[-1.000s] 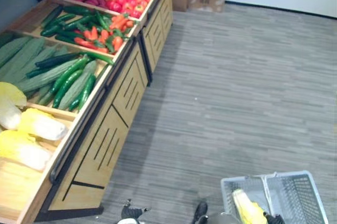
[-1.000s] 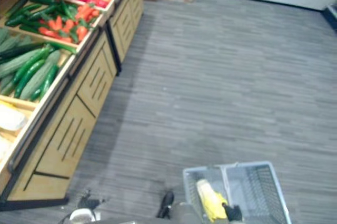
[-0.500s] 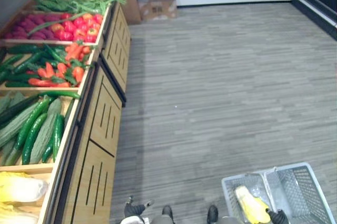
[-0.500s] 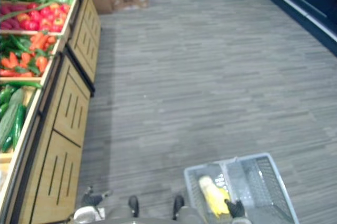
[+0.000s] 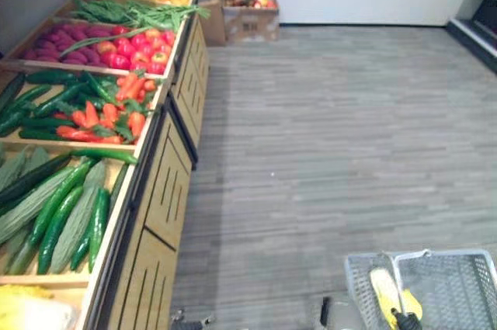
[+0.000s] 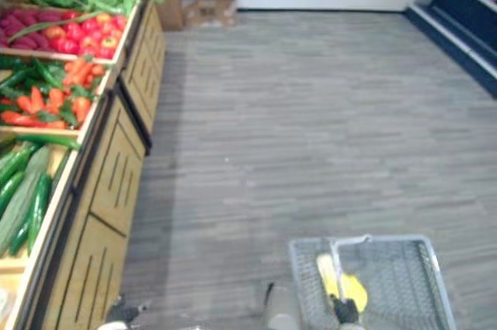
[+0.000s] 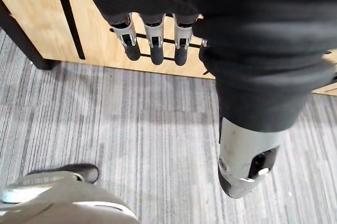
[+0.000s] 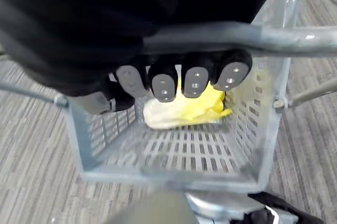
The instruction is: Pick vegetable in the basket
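The view has turned along the produce stand (image 5: 167, 190) — the basket (image 5: 458, 279) sits further right in frame.

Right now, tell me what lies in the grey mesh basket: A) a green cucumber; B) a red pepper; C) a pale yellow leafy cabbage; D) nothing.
C: a pale yellow leafy cabbage lies on the bottom of the grey mesh basket, whose handle the right hand grips.

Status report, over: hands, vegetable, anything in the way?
Right hand shut on handle of grey mesh basket. Left hand open beside wooden produce stand. Pale yellow cabbage lies inside basket.
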### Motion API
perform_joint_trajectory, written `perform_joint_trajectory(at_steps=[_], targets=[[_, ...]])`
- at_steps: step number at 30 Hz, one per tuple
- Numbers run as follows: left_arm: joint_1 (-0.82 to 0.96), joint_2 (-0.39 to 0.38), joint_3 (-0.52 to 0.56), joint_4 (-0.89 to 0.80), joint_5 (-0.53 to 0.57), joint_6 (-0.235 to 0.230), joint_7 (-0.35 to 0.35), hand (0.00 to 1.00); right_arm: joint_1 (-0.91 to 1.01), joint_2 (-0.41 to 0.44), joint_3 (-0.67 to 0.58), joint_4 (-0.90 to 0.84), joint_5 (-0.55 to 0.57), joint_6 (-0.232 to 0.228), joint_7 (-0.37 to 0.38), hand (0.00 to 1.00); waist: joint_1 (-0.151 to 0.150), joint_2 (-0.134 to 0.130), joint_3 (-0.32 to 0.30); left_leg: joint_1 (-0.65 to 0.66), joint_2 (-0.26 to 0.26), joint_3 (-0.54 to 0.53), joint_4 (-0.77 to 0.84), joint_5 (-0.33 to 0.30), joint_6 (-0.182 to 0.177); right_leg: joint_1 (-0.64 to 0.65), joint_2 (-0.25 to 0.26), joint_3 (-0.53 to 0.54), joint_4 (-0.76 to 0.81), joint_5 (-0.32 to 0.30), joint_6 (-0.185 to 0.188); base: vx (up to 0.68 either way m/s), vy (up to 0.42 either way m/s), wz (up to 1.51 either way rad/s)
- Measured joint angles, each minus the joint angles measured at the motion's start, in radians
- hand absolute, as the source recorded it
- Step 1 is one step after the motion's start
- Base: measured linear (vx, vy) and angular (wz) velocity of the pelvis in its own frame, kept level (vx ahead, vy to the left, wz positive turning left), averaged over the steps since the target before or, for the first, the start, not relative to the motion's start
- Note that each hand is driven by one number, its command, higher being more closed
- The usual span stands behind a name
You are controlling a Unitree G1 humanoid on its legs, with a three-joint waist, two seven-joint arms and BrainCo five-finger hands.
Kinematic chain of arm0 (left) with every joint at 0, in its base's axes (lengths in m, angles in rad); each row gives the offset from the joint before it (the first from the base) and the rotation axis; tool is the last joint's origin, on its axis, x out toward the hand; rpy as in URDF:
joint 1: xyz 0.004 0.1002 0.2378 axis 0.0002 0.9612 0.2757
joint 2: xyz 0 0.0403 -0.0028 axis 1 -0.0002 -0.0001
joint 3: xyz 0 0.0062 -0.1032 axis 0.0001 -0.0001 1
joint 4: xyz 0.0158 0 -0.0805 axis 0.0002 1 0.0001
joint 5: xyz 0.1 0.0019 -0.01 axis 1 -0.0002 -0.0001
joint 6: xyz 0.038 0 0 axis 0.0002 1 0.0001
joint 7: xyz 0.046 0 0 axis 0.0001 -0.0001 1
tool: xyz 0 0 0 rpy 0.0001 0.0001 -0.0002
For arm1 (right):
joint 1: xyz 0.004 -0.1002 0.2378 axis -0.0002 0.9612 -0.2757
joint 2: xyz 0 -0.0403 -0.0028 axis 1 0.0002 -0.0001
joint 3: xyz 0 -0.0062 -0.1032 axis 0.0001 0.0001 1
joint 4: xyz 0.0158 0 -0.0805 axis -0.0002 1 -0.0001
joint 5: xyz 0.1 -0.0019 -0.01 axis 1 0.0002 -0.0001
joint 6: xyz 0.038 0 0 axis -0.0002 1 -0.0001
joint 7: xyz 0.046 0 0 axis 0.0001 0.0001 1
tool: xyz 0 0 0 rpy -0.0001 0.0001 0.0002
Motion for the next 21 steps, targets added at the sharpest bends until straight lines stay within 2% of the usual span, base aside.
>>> perform_joint_trajectory(at_steps=[1, 3, 4, 5, 6, 7, 8, 9, 10, 11, 12, 13, 14, 15, 16, 17, 18, 19, 21], targets=[[-0.001, -0.001, 0.001, 0.000, 0.000, 0.001, -0.004, 0.00, -0.003, 0.010, -0.001, 0.000, 0.002, 0.000, 0.001, 1.00, -0.001, 0.003, 0.002, 0.015, 0.009, 0.000, -0.015, 0.000, 0.000, -0.009, 0.010, -0.017, -0.054, -0.010, 0.002, 0.33, -0.120, 0.23], [-0.014, -0.016, 0.019, 0.000, 0.002, 0.002, -0.008, 0.00, -0.010, 0.031, -0.007, 0.000, 0.008, 0.001, 0.002, 1.00, -0.013, 0.018, 0.012, 0.066, 0.041, -0.004, -0.062, -0.017, -0.029, -0.021, 0.031, -0.069, -0.369, 0.006, 0.019, 0.37, -0.163, 0.22], [-0.019, -0.020, 0.028, -0.001, 0.004, 0.002, -0.008, 0.00, -0.011, 0.034, -0.016, 0.000, 0.008, 0.002, 0.002, 1.00, -0.012, 0.019, 0.012, 0.074, 0.048, -0.003, -0.065, -0.026, -0.040, -0.022, 0.036, -0.066, -0.461, 0.018, 0.029, 0.42, -0.226, 0.19], [-0.029, -0.028, 0.047, -0.002, 0.005, 0.002, -0.007, 0.00, -0.009, 0.042, -0.042, -0.001, 0.008, 0.005, 0.002, 1.00, -0.012, 0.020, 0.014, 0.092, 0.064, -0.003, -0.070, -0.051, -0.060, -0.026, 0.040, -0.058, -0.621, 0.062, 0.040, 0.45, -0.268, 0.13], [-0.037, -0.037, 0.068, -0.005, 0.005, 0.002, -0.008, 0.00, -0.008, 0.046, -0.062, -0.003, 0.008, 0.009, 0.002, 1.00, -0.012, 0.020, 0.015, 0.106, 0.077, -0.005, -0.072, -0.075, -0.076, -0.036, 0.040, -0.044, -0.699, 0.094, 0.044, 0.47, -0.286, 0.11], [-0.046, -0.052, 0.092, -0.006, 0.005, 0.003, -0.008, 0.00, -0.010, 0.048, -0.084, -0.003, 0.012, 0.016, 0.002, 1.00, -0.012, 0.027, 0.020, 0.126, 0.100, -0.004, -0.078, -0.104, -0.078, -0.046, 0.044, -0.038, -0.699, 0.163, 0.048, 0.59, -0.393, 0.14], [-0.055, -0.080, 0.125, -0.012, 0.005, 0.003, -0.011, 0.00, -0.001, 0.048, -0.090, -0.005, 0.018, 0.027, 0.002, 1.00, -0.014, 0.041, 0.012, 0.142, 0.139, -0.002, -0.088, -0.129, -0.057, -0.079, 0.071, -0.049, -0.598, 0.193, 0.043, 0.51, -0.321, 0.16], [-0.063, -0.084, 0.142, -0.009, 0.005, 0.004, -0.014, 0.00, -0.002, 0.053, -0.099, -0.005, 0.019, 0.030, 0.002, 1.00, -0.013, 0.041, 0.013, 0.146, 0.141, 0.000, -0.077, -0.118, -0.063, -0.106, 0.073, -0.048, -0.527, 0.159, 0.008, 0.52, -0.330, 0.16], [-0.078, -0.112, 0.163, -0.010, 0.007, 0.004, -0.027, 0.00, -0.004, 0.059, -0.119, -0.004, 0.018, 0.034, 0.003, 1.00, -0.011, 0.042, 0.015, 0.117, 0.167, 0.001, 0.001, -0.084, -0.078, -0.137, 0.076, -0.056, -0.420, 0.061, -0.009, 0.58, -0.388, 0.10], [-0.078, -0.133, 0.181, -0.021, 0.010, 0.004, -0.028, 0.00, 0.000, 0.061, -0.132, -0.005, 0.018, 0.037, 0.012, 1.00, -0.014, 0.050, 0.010, 0.077, 0.195, -0.012, 0.122, -0.041, -0.080, -0.124, 0.087, -0.075, -0.374, 0.003, -0.040, 0.60, -0.427, 0.08], [-0.081, -0.137, 0.189, -0.023, 0.010, 0.005, -0.027, 0.00, 0.002, 0.062, -0.141, -0.004, 0.018, 0.042, 0.019, 1.00, -0.015, 0.056, 0.010, 0.050, 0.211, -0.023, 0.199, -0.008, -0.078, -0.104, 0.095, -0.091, -0.366, -0.023, -0.050, 0.75, -0.527, 0.21], [-0.084, -0.139, 0.198, -0.027, 0.010, 0.007, -0.026, 0.00, 0.010, 0.062, -0.155, -0.003, 0.017, 0.050, 0.025, 1.00, -0.017, 0.063, 0.010, -0.030, 0.241, -0.056, 0.386, 0.098, -0.081, -0.046, 0.109, -0.119, -0.377, -0.067, -0.067, 0.66, -0.393, 0.39], [-0.084, -0.138, 0.197, -0.034, 0.008, 0.008, -0.026, 0.00, 0.020, 0.062, -0.155, 0.002, 0.017, 0.052, 0.023, 1.00, -0.015, 0.061, 0.012, -0.130, 0.258, -0.091, 0.597, 0.198, -0.127, 0.023, 0.119, -0.142, -0.408, -0.099, -0.078, 0.64, -0.373, 0.43], [-0.084, -0.135, 0.197, -0.043, 0.004, 0.008, -0.024, 0.00, 0.020, 0.060, -0.155, 0.007, 0.016, 0.054, 0.023, 1.00, -0.013, 0.058, 0.014, -0.175, 0.268, -0.085, 0.694, 0.213, -0.148, 0.063, 0.126, -0.151, -0.431, -0.107, -0.081, 0.60, -0.306, 0.41], [-0.084, -0.126, 0.196, -0.054, -0.004, 0.010, -0.020, 0.00, 0.019, 0.054, -0.155, 0.014, 0.016, 0.055, 0.023, 1.00, -0.010, 0.043, 0.023, -0.247, 0.279, -0.050, 0.834, 0.206, -0.143, 0.156, 0.138, -0.164, -0.493, -0.110, -0.085, 0.56, -0.247, 0.32], [-0.084, -0.121, 0.196, -0.069, -0.010, 0.010, -0.012, 0.00, 0.019, 0.053, -0.152, 0.014, 0.016, 0.056, 0.020, 1.00, -0.004, 0.035, 0.030, -0.296, 0.281, 0.003, 0.896, 0.180, -0.139, 0.255, 0.146, -0.170, -0.562, -0.109, -0.085, 0.55, -0.218, 0.25], [-0.084, -0.121, 0.196, -0.073, -0.014, 0.010, -0.011, 0.00, 0.019, 0.053, -0.152, 0.014, 0.016, 0.056, 0.020, 1.00, -0.002, 0.031, 0.032, -0.302, 0.282, 0.012, 0.902, 0.175, -0.140, 0.268, 0.147, -0.172, -0.572, -0.109, -0.085, 0.50, -0.165, 0.33], [-0.086, -0.125, 0.184, -0.112, -0.038, 0.008, 0.006, 0.00, 0.025, 0.052, -0.146, 0.014, 0.016, 0.056, 0.020, 1.00, 0.017, 0.019, 0.037, -0.379, 0.272, 0.085, 0.896, 0.132, -0.140, 0.378, 0.148, -0.194, -0.661, -0.108, -0.082, 0.47, -0.119, 0.35], [-0.086, -0.127, 0.135, -0.153, -0.038, 0.004, 0.019, 0.00, 0.018, 0.050, -0.132, 0.003, 0.016, 0.055, 0.018, 1.00, 0.030, 0.020, 0.036, -0.474, 0.258, 0.174, 0.805, 0.097, -0.134, 0.452, 0.148, -0.223, -0.740, -0.104, -0.076, 0.42, -0.069, 0.29]])
